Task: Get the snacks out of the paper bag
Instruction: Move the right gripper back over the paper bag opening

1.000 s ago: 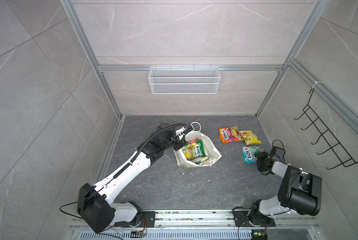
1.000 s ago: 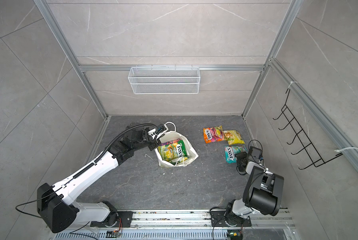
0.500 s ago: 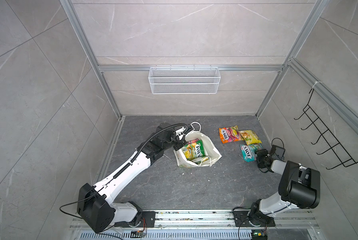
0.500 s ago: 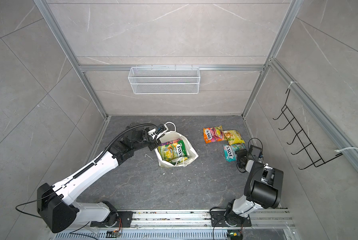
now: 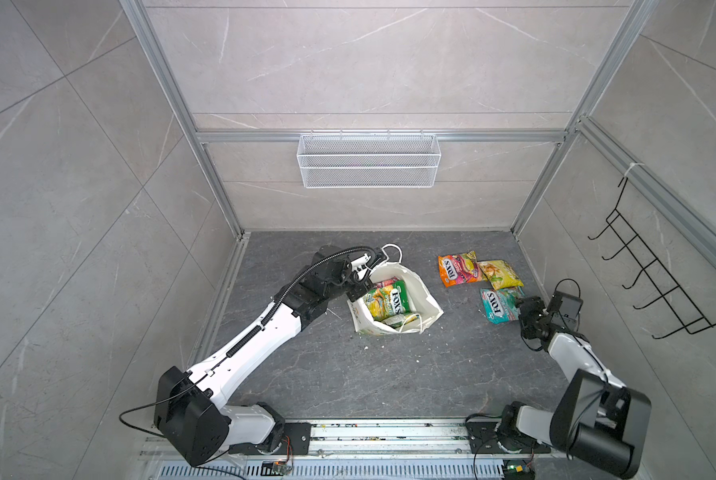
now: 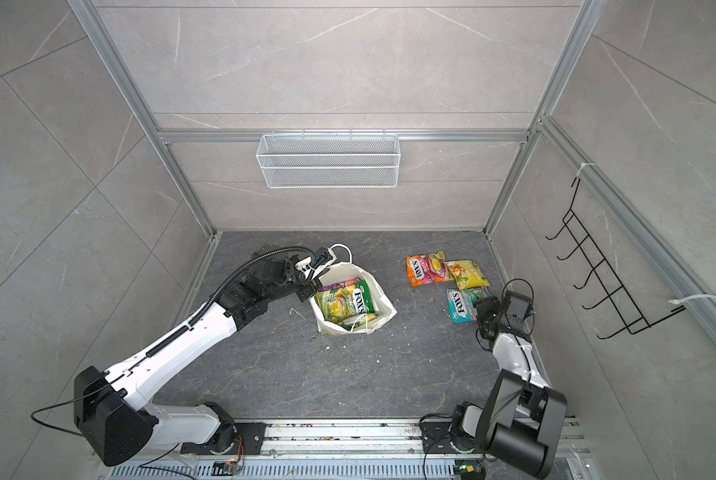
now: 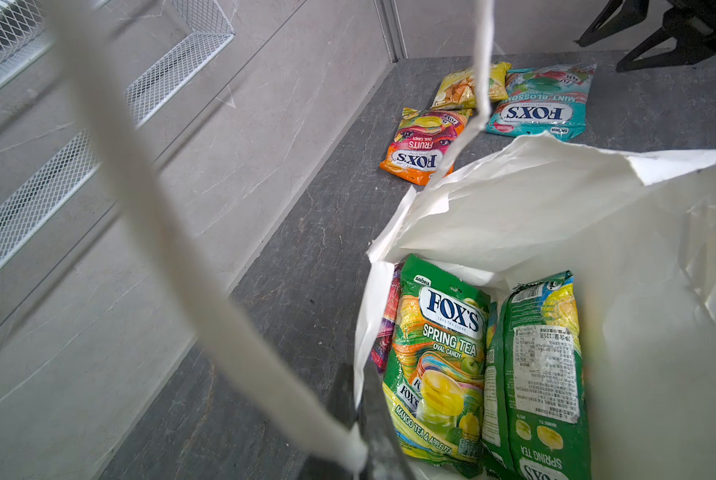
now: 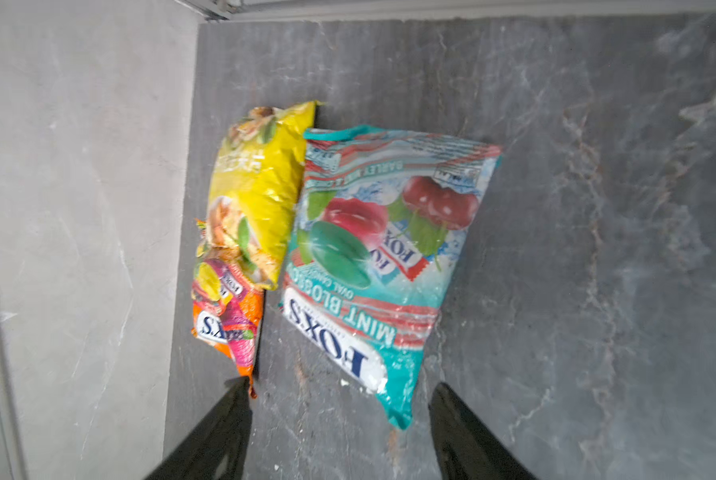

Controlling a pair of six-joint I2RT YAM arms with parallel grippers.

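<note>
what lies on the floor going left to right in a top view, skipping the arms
paper bag → orange pouch → yellow pouch; the teal pouch spans the same stretch as the yellow one, so it is left out

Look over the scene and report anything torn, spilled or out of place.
The paper bag looks damaged: its rim is ragged and crumpled, with a torn edge plain in the left wrist view. Small white scraps lie scattered on the floor beside it, probably paper from the bag. Nothing else stands out.
</note>
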